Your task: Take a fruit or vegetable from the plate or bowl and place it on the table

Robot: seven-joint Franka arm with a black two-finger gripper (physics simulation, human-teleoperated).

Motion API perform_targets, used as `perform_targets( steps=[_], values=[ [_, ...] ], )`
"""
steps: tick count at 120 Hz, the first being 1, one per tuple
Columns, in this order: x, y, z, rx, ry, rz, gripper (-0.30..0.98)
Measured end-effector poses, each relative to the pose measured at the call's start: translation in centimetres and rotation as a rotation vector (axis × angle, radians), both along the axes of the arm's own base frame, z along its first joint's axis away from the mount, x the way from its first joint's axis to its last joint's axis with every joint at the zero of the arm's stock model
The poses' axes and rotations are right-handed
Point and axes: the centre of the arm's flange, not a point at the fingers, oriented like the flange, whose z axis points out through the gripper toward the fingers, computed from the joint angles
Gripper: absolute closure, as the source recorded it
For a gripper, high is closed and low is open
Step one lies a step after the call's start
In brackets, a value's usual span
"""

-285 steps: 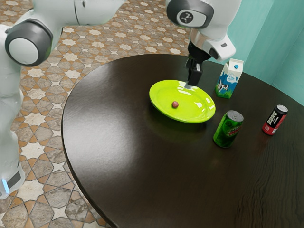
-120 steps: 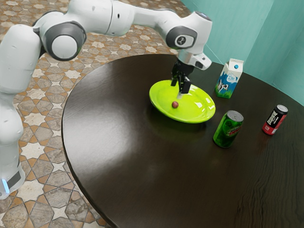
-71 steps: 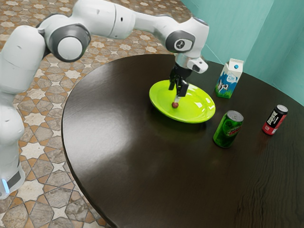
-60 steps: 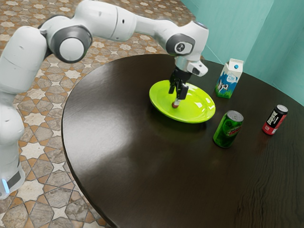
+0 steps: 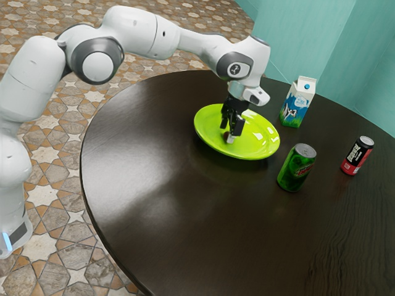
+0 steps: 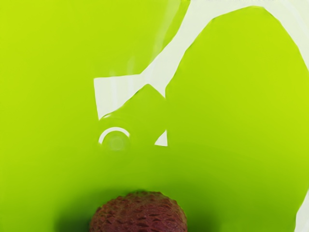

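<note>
The black gripper (image 5: 228, 134) points down over the plate, its two fingers standing apart with a gap between them. The fruit (image 6: 138, 212), small, round and dark reddish-brown, lies low at the gap, in the plate. The wrist view shows its bumpy skin just under the hand, with a soft shadow around it on the lime-green surface. White reflections and a thin pale ring show on the plate there too.

The plate (image 5: 205, 127) sits on the far part of a round, dark table (image 5: 157, 228). The white arm (image 5: 139, 31) comes in from the exterior view's left and bends down to the hand above the plate.

Beyond the plate's right side stands a blue, white and green milk carton (image 5: 297, 106), upright. A green can (image 5: 295, 169) stands near the plate on its near right, apart from it. Farther right is a black and red can (image 5: 356, 159), also upright.

Patterned tiles (image 5: 43, 194) cover the floor at the left and far side; a teal wall (image 5: 296, 37) rises at the far right.
</note>
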Motion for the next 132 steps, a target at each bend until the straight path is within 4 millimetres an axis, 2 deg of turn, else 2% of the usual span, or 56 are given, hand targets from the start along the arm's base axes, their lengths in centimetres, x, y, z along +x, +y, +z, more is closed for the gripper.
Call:
perform_targets(
  steps=[82,102,132],
  values=[
    [0.1,0.4,0.2,0.004,-0.018,-0.013,0.02],
    [0.2,0.4,-0.6,-0.006,-0.009,-0.016,0.03],
    [0.3,0.5,-0.9,-0.005,-0.005,-0.015,0.27]
  ],
)
